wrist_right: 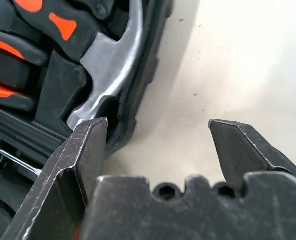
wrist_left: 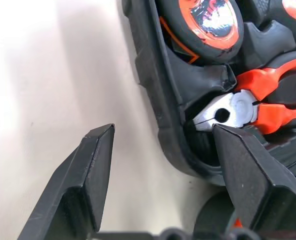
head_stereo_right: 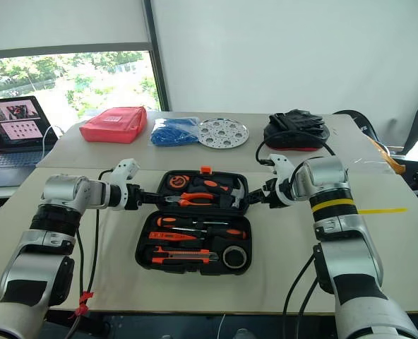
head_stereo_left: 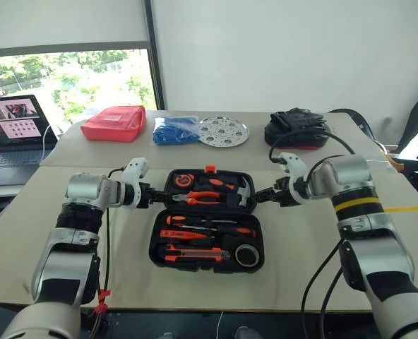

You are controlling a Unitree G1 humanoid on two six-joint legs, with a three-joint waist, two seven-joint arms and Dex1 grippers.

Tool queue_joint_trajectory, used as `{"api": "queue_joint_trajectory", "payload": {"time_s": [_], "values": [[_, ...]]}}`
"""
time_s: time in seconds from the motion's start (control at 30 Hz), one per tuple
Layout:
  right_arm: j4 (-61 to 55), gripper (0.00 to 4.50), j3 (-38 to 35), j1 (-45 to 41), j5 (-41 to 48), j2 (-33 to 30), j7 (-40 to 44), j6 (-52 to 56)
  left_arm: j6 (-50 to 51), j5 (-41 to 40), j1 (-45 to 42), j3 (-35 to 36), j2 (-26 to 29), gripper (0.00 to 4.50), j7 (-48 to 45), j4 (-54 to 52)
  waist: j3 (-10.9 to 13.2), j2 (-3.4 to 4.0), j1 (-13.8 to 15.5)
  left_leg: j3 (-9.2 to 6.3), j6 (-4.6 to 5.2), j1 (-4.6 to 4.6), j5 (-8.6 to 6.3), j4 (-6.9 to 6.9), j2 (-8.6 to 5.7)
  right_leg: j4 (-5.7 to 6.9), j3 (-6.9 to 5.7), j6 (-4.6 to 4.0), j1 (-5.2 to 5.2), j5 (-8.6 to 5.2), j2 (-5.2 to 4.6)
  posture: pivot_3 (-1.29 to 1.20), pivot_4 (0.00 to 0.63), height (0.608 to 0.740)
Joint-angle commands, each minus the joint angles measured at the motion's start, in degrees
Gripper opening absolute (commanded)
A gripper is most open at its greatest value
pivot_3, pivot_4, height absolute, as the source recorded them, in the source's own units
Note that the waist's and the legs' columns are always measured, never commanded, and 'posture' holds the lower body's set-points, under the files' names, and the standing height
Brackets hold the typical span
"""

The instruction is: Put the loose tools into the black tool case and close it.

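Now both hands — left hand (head_stereo_left: 154, 195), right hand (head_stereo_left: 262, 195) — at case (head_stereo_left: 207, 220) edges

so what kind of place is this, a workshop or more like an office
More likely an office or lab room than a workshop: plain light tables pushed together, an open laptop beside a big window with trees outside, and bare white walls. The open tool case looks like a test prop.
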Motion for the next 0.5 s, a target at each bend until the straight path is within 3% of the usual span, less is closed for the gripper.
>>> {"api": "queue_joint_trajectory", "payload": {"time_s": [0.03,0.2,0.33,0.5], "values": [[-0.45,3.79,-0.26,-1.66,-0.05,0.56,-0.26,-0.07,-1.24,1.06,-1.45,0.84,0.11,3.33,0.44,0.39,0.0,0.0,0.0,0.0,-0.02,-0.01,0.01,0.0,0.0,0.0,0.0,0.0,0.0,0.0,0.0,0.0,0.15,0.74],[1.63,3.79,0.63,-2.19,-1.52,1.82,-1.73,-1.26,-1.17,2.08,-1.3,-0.77,-0.4,3.33,-0.16,0.31,0.0,0.0,-0.01,0.0,-0.04,0.0,0.02,0.01,-0.01,0.01,0.0,0.01,0.0,0.01,-0.01,0.0,0.15,0.74],[4.84,2.84,0.08,-2.98,-3.43,2.31,-4.43,-2.29,-1.57,2.8,-1.09,-0.96,-0.75,2.38,-0.46,0.18,-0.01,0.01,-0.03,0.0,-0.07,0.02,0.04,0.01,-0.01,0.02,0.0,0.0,0.0,0.01,-0.01,0.0,0.15,0.74],[7.13,1.13,0.09,-4.18,-3.61,2.13,-4.66,-2.93,-1.8,3.07,-0.34,-1.0,-0.55,0.71,-1.1,-0.47,-0.01,0.01,0.1,-0.03,-0.22,0.04,0.13,0.02,-0.04,0.0,-0.01,0.01,0.03,0.02,-0.03,0.0,0.15,0.74]]}}
